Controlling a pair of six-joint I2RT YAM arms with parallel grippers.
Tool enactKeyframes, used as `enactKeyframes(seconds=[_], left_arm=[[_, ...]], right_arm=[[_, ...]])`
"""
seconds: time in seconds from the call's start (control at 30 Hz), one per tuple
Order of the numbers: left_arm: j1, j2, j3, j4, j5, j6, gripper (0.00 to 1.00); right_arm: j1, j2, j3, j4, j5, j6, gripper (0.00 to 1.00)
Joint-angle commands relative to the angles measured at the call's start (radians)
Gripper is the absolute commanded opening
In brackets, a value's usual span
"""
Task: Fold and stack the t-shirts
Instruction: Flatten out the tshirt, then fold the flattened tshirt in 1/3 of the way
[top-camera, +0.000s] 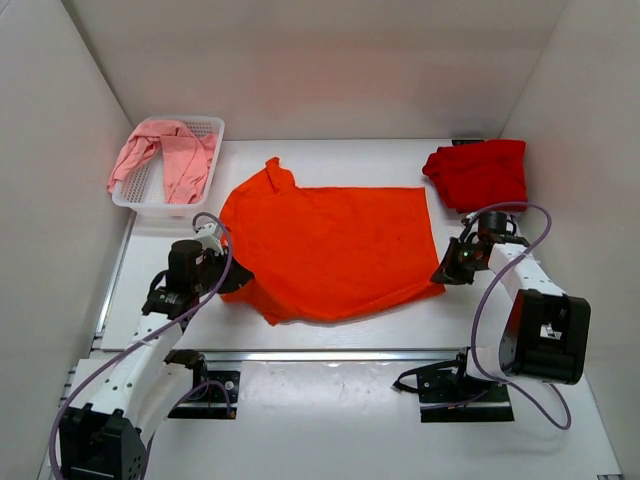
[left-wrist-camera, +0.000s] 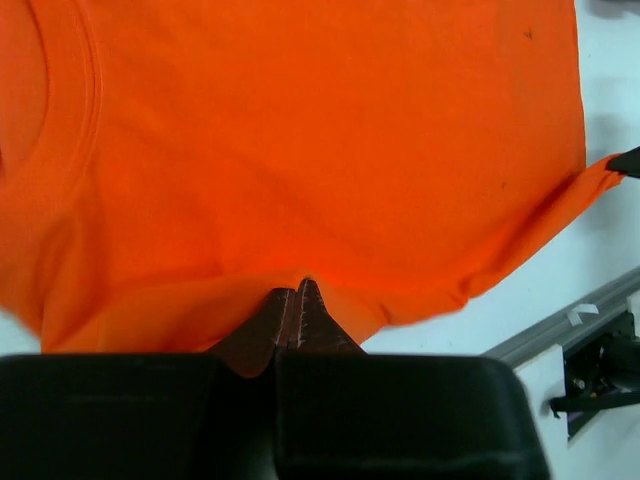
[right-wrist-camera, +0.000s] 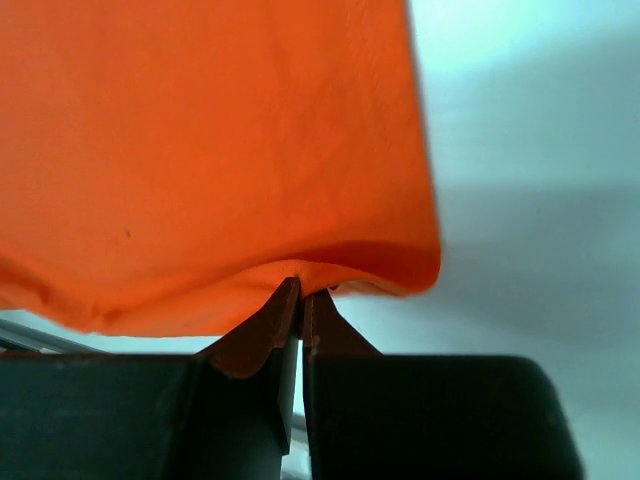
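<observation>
The orange t-shirt (top-camera: 330, 250) lies spread across the middle of the table, one sleeve sticking up at its back left. My left gripper (top-camera: 240, 278) is shut on its near left edge, and in the left wrist view the jaws (left-wrist-camera: 297, 295) pinch a fold of orange t-shirt (left-wrist-camera: 300, 140). My right gripper (top-camera: 447, 275) is shut on the near right corner, with the jaws (right-wrist-camera: 303, 293) closed on the hem of the orange t-shirt (right-wrist-camera: 200, 130). A darker red t-shirt (top-camera: 478, 172) sits bunched at the back right. A pale pink t-shirt (top-camera: 165, 160) hangs over the basket.
The white mesh basket (top-camera: 207, 128) stands at the back left corner. A metal rail (top-camera: 330, 355) runs across the table, with both arm bases just on the near side of it. White walls close in the left, right and back sides.
</observation>
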Motion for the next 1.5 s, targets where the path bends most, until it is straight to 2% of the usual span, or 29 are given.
enactKeyframes(seconds=[0.0,0.33,0.73,1.33,1.4,1.47], left_arm=[[-0.008,-0.013,0.011,-0.034,0.041,-0.028,0.00],[0.017,-0.026,-0.028,-0.049,-0.029,-0.030,0.00],[0.087,0.048,0.061,-0.081,-0.195,0.005,0.00],[0.137,0.114,0.049,-0.032,-0.217,0.007,0.01],[0.144,0.123,0.048,-0.020,-0.224,0.005,0.03],[0.149,0.148,0.046,0.000,-0.224,-0.001,0.09]], right_arm=[[-0.023,-0.034,-0.030,-0.072,0.065,0.005,0.00],[-0.046,0.029,-0.041,-0.077,0.027,-0.024,0.00],[-0.077,0.124,0.045,-0.058,-0.012,-0.018,0.00],[-0.121,0.181,0.065,0.025,-0.107,0.022,0.00],[-0.132,0.187,0.065,0.037,-0.121,0.029,0.00],[-0.141,0.198,0.063,0.054,-0.139,0.035,0.00]])
